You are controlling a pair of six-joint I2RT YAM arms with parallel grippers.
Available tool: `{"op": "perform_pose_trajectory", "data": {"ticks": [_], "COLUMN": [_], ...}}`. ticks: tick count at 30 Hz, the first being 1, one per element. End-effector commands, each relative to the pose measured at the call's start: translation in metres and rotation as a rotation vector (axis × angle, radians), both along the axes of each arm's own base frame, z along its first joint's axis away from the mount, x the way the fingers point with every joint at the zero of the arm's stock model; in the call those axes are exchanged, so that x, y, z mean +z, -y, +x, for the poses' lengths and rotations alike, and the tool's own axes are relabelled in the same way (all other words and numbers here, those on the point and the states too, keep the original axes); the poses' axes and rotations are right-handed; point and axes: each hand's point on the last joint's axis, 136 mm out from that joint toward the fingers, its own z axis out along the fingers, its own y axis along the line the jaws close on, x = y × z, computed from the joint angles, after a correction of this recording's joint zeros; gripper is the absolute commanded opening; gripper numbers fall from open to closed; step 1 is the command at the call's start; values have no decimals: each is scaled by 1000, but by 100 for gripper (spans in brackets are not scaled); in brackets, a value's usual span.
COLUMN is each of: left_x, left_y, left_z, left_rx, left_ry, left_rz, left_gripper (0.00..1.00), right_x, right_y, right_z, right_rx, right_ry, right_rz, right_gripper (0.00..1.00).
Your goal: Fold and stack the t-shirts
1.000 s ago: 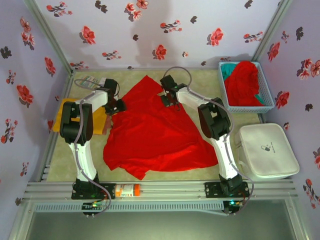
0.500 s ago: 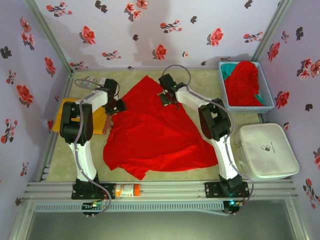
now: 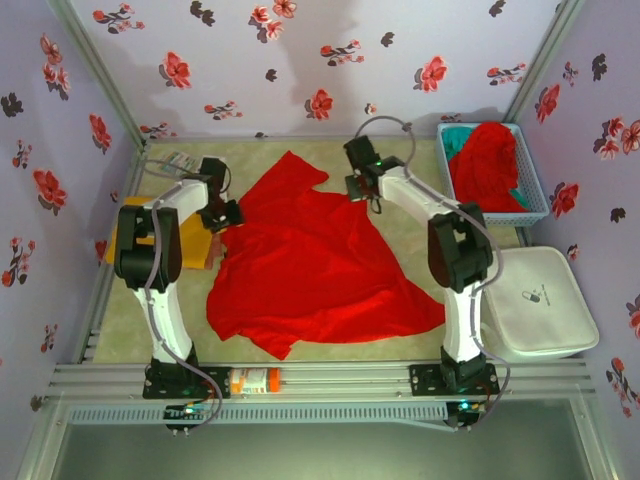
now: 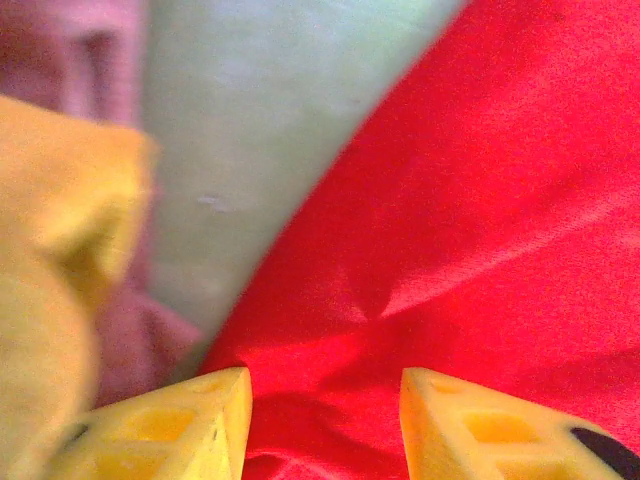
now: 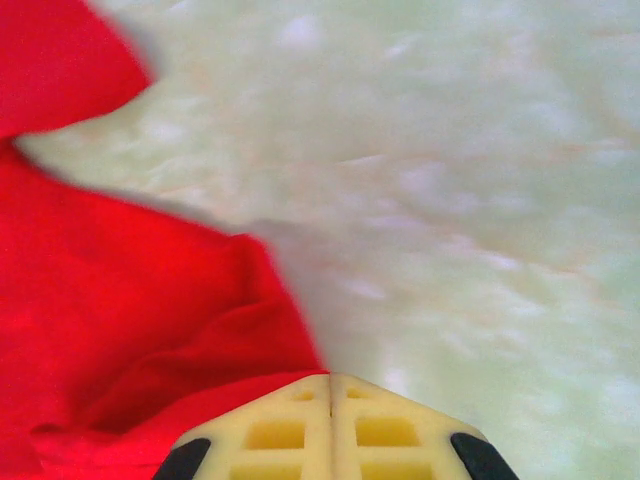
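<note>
A: On the mat (image 3: 400, 160), where's the red shirt (image 3: 310, 270)?

B: Spread between the arms. The right gripper (image 3: 360, 191) has its fingers pressed together, pinching the shirt's far right edge. The left gripper (image 3: 226, 213) stands spread over the left edge, beside the orange shirt (image 3: 194, 243).

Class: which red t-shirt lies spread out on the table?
The large red t-shirt at the centre; the other red t-shirt is bunched up in the blue basket at far right.

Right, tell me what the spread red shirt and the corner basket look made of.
Red t-shirt: soft matte cloth, going by its folds and wrinkles. Basket: probably rigid plastic, pale blue, its walls a mesh of small holes.
</note>
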Motion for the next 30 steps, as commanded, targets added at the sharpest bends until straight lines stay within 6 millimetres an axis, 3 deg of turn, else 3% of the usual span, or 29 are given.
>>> {"op": "perform_pose_trajectory", "data": {"ticks": [1,6,12,13,14,17,22,26,30], "left_x": [21,23,32,34,36,44,59,60,42], "left_y": [-19,-24,-23,-24,-25,-26,-5,29,61], "left_z": [2,12,14,13,12,12,16,16,14], "left_rx": [16,28,20,18,15,21,-28,-108,-167], "left_ry": [9,6,24,24,25,39,78,87,46], "left_rz": [47,58,63,70,79,81,75,67,64], "left_gripper": [43,41,41,42,43,43,51,54,54], "right_x": [31,48,33,29,22,15,24,27,8], "right_y": [73,141,176,179,180,183,168,138,102], "right_z": [10,45,80,81,81,76,59,30,-12], "right_rx": [-208,-393,-474,-482,-482,-505,-472,-390,-322], "right_ry": [59,98,49,33,11,-10,11,2,-59], "right_rz": [-61,-39,-129,-152,-165,-176,-112,-78,10], "right_gripper": [0,0,0,7,21,33,79,86,87]}}
